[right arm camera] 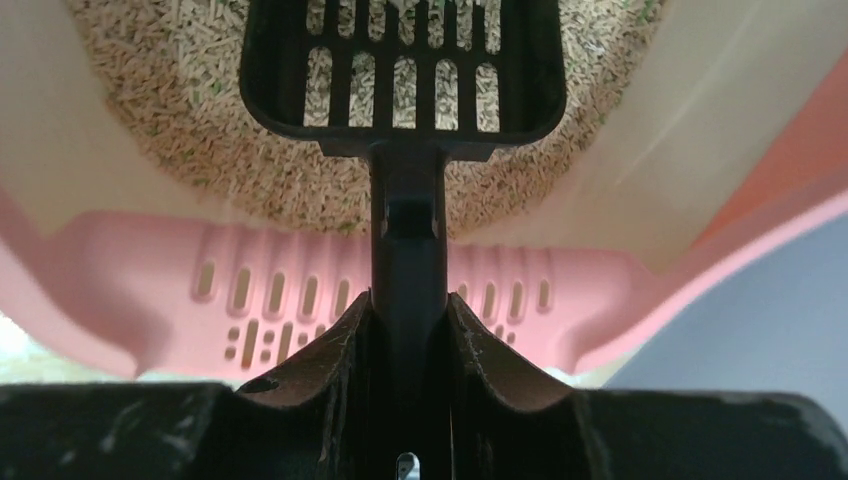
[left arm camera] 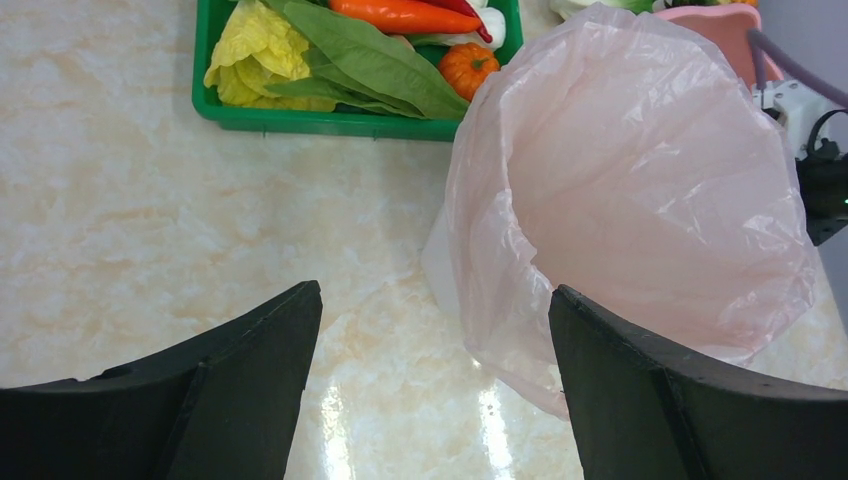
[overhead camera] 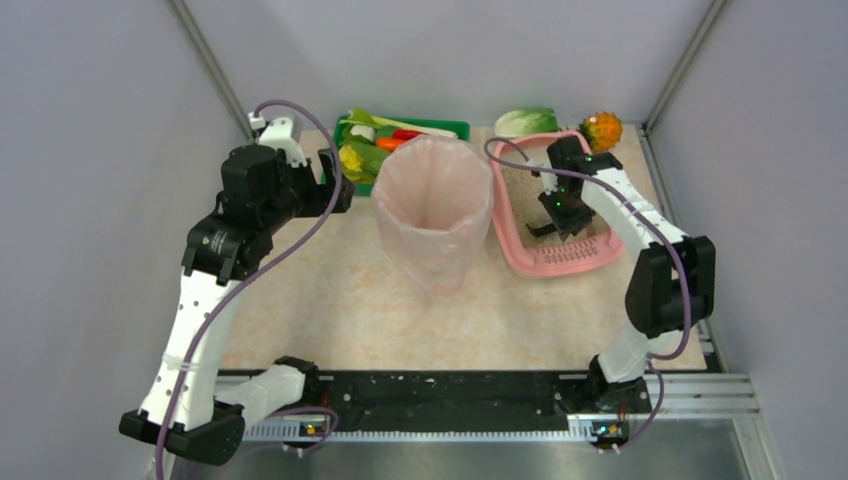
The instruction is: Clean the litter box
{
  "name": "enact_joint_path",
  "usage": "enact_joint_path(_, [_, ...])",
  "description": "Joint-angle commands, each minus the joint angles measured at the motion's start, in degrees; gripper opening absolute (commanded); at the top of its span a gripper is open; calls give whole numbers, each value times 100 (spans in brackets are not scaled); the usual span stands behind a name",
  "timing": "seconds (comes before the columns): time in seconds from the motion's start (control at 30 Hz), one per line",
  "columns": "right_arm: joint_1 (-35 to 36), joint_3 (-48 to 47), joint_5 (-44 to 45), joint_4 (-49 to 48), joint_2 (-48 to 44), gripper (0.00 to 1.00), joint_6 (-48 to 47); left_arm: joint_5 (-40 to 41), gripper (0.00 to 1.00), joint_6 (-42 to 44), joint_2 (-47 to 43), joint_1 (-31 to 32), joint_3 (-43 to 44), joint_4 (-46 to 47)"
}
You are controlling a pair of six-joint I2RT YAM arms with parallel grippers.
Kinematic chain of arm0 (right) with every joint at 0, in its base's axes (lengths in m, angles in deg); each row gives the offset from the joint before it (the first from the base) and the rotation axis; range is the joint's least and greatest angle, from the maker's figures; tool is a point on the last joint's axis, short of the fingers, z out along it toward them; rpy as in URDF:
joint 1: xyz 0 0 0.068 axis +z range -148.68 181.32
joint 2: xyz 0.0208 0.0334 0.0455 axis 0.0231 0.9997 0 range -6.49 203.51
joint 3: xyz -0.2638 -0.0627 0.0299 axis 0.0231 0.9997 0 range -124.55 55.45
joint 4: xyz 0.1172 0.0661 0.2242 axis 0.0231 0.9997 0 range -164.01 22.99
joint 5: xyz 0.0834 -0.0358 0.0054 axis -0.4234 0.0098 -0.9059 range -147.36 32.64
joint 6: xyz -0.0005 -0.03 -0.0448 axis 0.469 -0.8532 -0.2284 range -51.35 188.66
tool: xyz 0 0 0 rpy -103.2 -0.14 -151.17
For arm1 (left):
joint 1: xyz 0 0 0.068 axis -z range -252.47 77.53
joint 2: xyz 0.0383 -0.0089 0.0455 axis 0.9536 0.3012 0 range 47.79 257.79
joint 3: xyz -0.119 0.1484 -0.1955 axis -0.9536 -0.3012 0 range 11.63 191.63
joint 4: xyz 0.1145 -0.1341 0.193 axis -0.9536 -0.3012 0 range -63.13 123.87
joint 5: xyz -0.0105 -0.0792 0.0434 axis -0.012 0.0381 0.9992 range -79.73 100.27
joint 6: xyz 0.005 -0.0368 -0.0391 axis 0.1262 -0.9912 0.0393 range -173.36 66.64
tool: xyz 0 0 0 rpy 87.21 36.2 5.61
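On the table, our right claw clamps the scoop in the litter box; left claw gapes empty. Tilting it may spill litter short of the bin.

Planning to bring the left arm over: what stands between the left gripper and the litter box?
The tall bag-lined bin stands between the left gripper and the litter box, clearest in the top view.

The left arm and right arm are wearing white shells over black joints, each trailing a lilac cable.
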Motion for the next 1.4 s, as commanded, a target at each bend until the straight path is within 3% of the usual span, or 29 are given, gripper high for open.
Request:
enact_joint_path(0.0, [-37,567,46,-1451,123,0,23,77,89,43,-105,14,-11,160])
enact_joint_path(0.3, [-35,1283,47,-2649,276,0,35,312,89,62,-89,14,-24,141])
enact_joint_path(1.1, [-136,1731,-243,-5122,533,0,645,477,89,-61,-289,14,113,-92])
enact_joint_path(1.37, [-171,1535,-461,-4571,153,0,438,522,89,-104,-334,13,165,-167])
